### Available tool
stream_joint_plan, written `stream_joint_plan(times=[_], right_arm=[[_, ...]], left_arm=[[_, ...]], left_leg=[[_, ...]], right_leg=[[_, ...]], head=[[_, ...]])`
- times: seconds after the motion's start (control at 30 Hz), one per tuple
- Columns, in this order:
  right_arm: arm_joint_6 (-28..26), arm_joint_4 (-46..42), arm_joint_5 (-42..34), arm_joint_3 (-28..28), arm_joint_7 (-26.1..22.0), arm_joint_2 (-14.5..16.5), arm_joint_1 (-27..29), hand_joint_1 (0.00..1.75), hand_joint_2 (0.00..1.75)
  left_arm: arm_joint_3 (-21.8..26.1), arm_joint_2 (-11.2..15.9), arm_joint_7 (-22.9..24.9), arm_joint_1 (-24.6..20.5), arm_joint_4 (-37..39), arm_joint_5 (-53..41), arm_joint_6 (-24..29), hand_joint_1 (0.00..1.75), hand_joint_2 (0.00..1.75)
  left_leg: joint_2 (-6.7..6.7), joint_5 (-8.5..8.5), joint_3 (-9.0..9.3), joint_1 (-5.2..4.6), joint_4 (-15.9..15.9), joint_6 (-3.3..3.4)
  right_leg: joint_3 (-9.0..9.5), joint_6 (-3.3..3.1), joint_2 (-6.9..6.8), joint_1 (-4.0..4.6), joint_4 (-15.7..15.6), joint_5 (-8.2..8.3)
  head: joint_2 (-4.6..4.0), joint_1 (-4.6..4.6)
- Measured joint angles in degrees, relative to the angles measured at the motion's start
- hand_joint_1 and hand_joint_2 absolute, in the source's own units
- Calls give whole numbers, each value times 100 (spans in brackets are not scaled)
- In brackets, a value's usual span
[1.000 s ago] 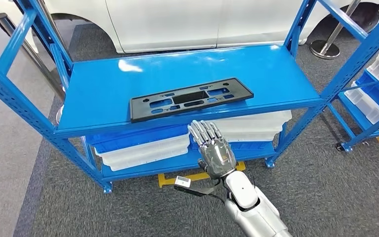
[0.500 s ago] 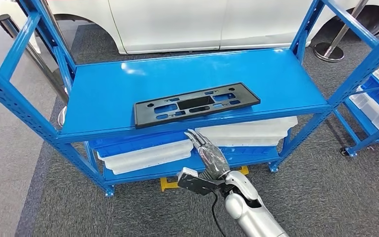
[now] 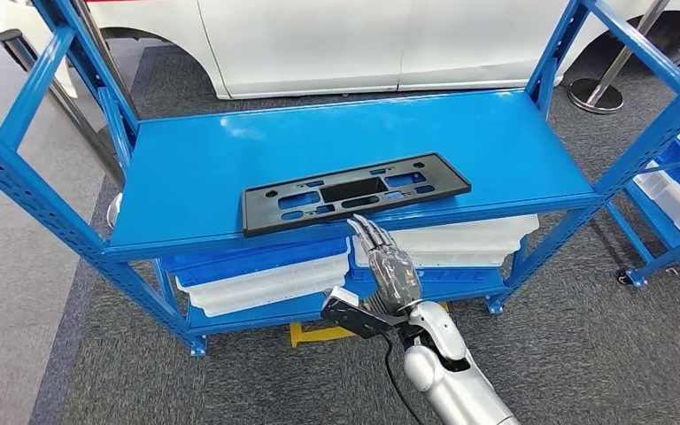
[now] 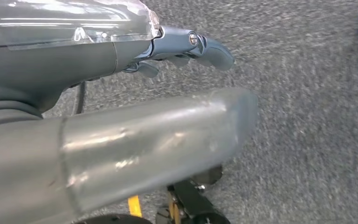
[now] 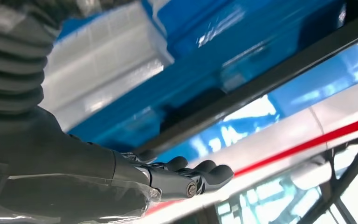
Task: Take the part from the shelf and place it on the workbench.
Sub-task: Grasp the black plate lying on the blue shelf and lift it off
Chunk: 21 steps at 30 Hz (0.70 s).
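The black license plate frame [image 3: 355, 192] lies flat along the blue shelf's [image 3: 195, 168] front edge, within easy reach. Right hand [image 3: 390, 266], empty with fingers extended, sits just below it, apparently poised to grasp.

Part [image 3: 355, 192] on shelf [image 3: 186, 159], front edge.
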Motion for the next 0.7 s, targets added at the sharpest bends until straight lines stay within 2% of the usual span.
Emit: stream_joint_plan(times=[0.07,0.13,0.23,0.27,0.3,0.33,0.37,0.43,0.5,0.6,0.63,0.7], right_arm=[[-228,-16,376,0,150,14,-6,0,175],[-549,-33,923,0,379,15,-26,0,175],[-1151,-25,2092,-9,814,8,-51,0,175],[-1282,-13,2374,-20,910,5,-50,0,175],[-1360,-1,2549,-34,964,3,-49,0,175],[-1394,8,2634,-50,987,3,-50,0,175],[-1410,12,2684,-67,998,3,-54,0,175],[-1442,18,2803,-105,1008,3,-74,0,175],[-1471,30,2939,-150,1021,3,-93,0,175],[-1479,47,3031,-214,1031,10,-102,0,175],[-1480,52,3042,-229,1032,14,-111,0,175],[-1480,71,3059,-250,1035,16,-123,0,175]], left_arm=[[11,1,8,3,0,-45,5,0,0],[16,2,19,7,0,-93,14,0,0],[22,3,54,4,0,-174,33,0,0],[24,3,62,4,0,-191,37,0,0],[25,2,66,5,0,-203,40,0,0],[26,2,68,6,0,-208,42,0,0],[26,1,68,6,0,-213,42,0,0],[27,-8,74,2,0,-234,43,0,0],[31,-15,90,-5,0,-259,44,0,0],[37,-7,108,-13,0,-274,44,0,0],[37,-3,111,-15,0,-280,43,0,0],[39,1,115,-14,0,-290,42,0,0]], left_leg=[[-4,21,12,-1,-30,93],[2,43,35,14,-71,171],[11,32,45,1,-80,232],[11,24,53,-8,-78,239],[9,14,66,-17,-78,244],[6,1,87,-25,-78,243],[1,-14,111,-31,-79,237],[-2,-46,138,-56,-74,205],[1,-63,141,-62,-84,154],[12,-150,144,-58,-18,58],[14,-260,69,-56,162,28],[15,-576,-274,-32,843,-25]], right_leg=[[2,60,0,-12,14,-15],[-116,111,-5,-23,279,-186],[-654,146,-7,-22,1307,-628],[-786,143,-7,-21,1523,-652],[-818,130,-7,-17,1531,-564],[-730,101,-7,-9,1304,-374],[-562,57,-7,9,924,-144],[-245,-35,-12,57,240,128],[-155,-82,-15,95,24,130],[-74,-144,-14,51,-104,154],[-34,-167,-20,29,-152,164],[10,-201,-34,25,-182,155]], head=[[0,1],[0,1],[0,1],[0,2],[0,2],[0,2],[0,2],[-1,2],[-1,1],[0,0],[0,0],[0,-1]])
